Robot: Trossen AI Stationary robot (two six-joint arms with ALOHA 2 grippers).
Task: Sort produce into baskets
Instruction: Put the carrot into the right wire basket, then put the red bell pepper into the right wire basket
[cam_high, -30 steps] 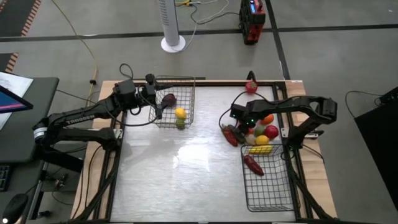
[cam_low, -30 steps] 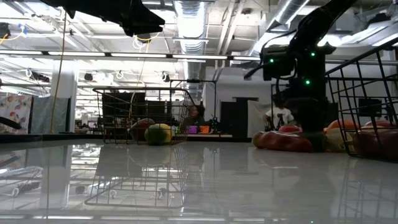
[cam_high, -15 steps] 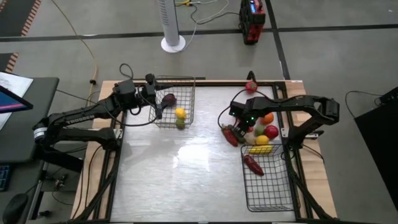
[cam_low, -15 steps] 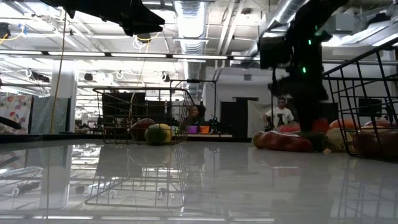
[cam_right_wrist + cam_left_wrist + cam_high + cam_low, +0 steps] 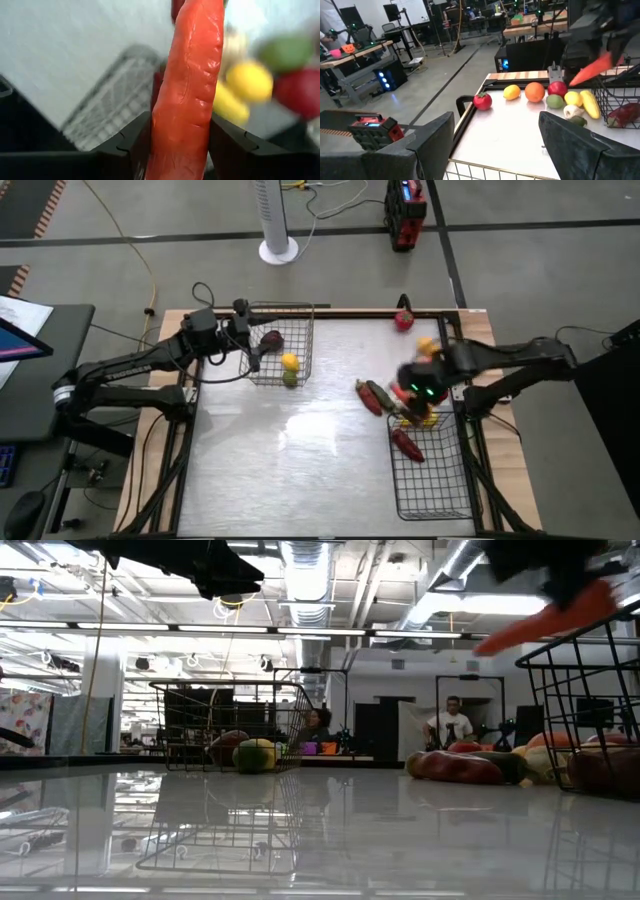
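My right gripper [image 5: 418, 380] is shut on a long orange-red produce piece [image 5: 189, 85], raised above the produce pile [image 5: 420, 405] at the far end of the black basket [image 5: 392, 468]. The piece also shows high up in the low view [image 5: 545, 625]. A long red piece [image 5: 405, 443] lies in the black basket. My left gripper [image 5: 250, 348] hangs open and empty over the left rim of the silver basket [image 5: 312, 345], which holds a maroon piece [image 5: 271, 339], a yellow one [image 5: 290, 362] and a green one [image 5: 290, 378]. My right gripper pinches the long orange-red piece between its two fingers [image 5: 137, 142], one on each long side [image 5: 170, 135]. The fingers lie across it. The piece is lifted clear of the table and the pile and sits tilted, one end lower [image 5: 492, 644].
A dark red long piece [image 5: 372, 396] lies on the table left of the pile. A red round piece [image 5: 404, 320] and a yellow-orange one [image 5: 427, 347] sit near the far right edge. People sit in the room beyond the table [image 5: 450, 725].
My right gripper has risen from the produce pile with the long orange-red piece, lifting it clear, and has gone toward the table's right and near edges, over the black basket's far end. My left arm has kept still.
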